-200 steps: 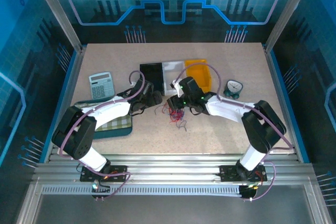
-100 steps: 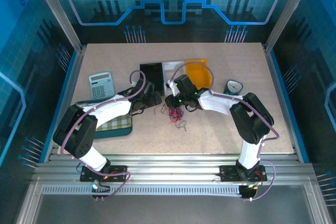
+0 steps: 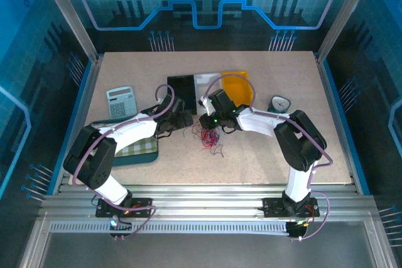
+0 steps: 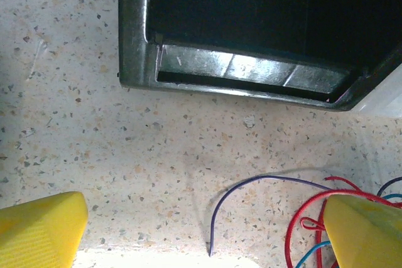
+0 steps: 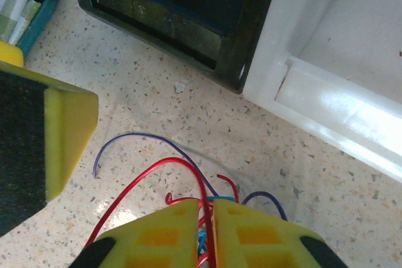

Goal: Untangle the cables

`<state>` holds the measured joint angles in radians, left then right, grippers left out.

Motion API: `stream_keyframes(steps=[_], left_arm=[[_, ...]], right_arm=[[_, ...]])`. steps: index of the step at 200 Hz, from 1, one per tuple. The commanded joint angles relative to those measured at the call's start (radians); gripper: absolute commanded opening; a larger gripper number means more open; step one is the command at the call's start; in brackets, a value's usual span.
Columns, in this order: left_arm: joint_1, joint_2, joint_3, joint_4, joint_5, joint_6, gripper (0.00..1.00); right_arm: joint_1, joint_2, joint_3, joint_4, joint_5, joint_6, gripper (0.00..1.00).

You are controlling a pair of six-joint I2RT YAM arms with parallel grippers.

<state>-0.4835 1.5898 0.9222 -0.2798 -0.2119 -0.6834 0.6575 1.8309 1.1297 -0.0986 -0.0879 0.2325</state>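
The cables (image 3: 211,138) lie as a small tangle of thin red, blue and purple wires on the speckled table, between the two arms. My right gripper (image 5: 210,218) is shut on a bunch of red and blue strands (image 5: 207,208), pinched between its yellow fingers. A purple wire (image 5: 135,139) curls away to the left on the table. My left gripper (image 4: 204,236) stands wide open just left of the tangle, the purple wire's free end (image 4: 217,218) between its fingers untouched. Red loops (image 4: 304,227) lie by its right finger (image 4: 364,230).
A black bin (image 3: 181,89), a white bin (image 3: 206,85) and a yellow bin (image 3: 240,90) stand in a row just behind the grippers. A calculator (image 3: 119,101) and a teal tray with checkered cloth (image 3: 135,150) are at the left, a small clock (image 3: 280,105) at the right.
My right gripper has closed from half open onto the red and blue strands, after shifting slightly left toward the bins. The left gripper has stayed open in place.
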Motion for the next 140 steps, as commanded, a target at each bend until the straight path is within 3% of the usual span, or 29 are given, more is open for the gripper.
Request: stream_keyframes(steps=[1,37,61,94,140], left_arm=[[0.002,-0.014,-0.01,0.019,0.046,0.062,0.98],[0.01,-0.061,-0.069,0.169,0.271,0.141,0.99],[0.016,-0.065,-0.062,0.185,0.401,0.2,0.99],[0.019,-0.056,-0.062,0.188,0.507,0.262,0.97],[0.026,-0.004,-0.061,0.288,0.588,0.245,0.97]], right_arm=[[-0.021,-0.083,0.012,-0.016,-0.038,-0.001,0.09],[-0.07,-0.209,-0.026,0.008,-0.145,0.022,0.06],[-0.117,-0.257,-0.06,0.03,-0.204,0.059,0.05],[-0.189,-0.268,-0.094,0.09,-0.277,0.156,0.04],[-0.256,-0.275,-0.146,0.198,-0.336,0.292,0.03]])
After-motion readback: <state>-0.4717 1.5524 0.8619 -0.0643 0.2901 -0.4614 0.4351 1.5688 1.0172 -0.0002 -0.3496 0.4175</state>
